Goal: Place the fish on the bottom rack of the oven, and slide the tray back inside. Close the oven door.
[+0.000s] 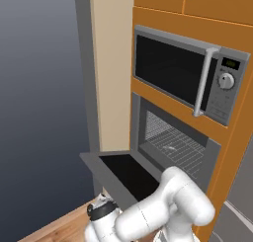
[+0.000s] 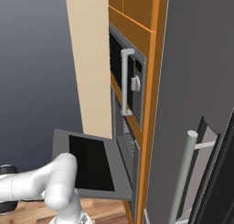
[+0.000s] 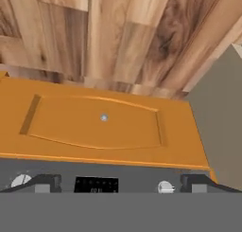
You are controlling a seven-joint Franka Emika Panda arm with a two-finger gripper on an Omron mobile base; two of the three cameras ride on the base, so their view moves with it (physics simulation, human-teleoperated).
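The grey built-in oven [image 1: 173, 142] is being left with its flat grey glass-windowed oven door [image 1: 123, 174] dropped open; a small silver-grey fish [image 1: 170, 148] is seemingly lying on the wire-grid rack inside. The two-finger gripper [image 3: 120, 183] is being held spread and empty below that oven; sliding the rack and lifting the door are being judged next.

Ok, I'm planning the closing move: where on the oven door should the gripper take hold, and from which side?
The oven door lies dropped open, roughly level, black glass up, hinged at the oven. The best bet is probably its free outer edge, farthest from the hinge, approached from below and lifted upward; leverage is greatest there.
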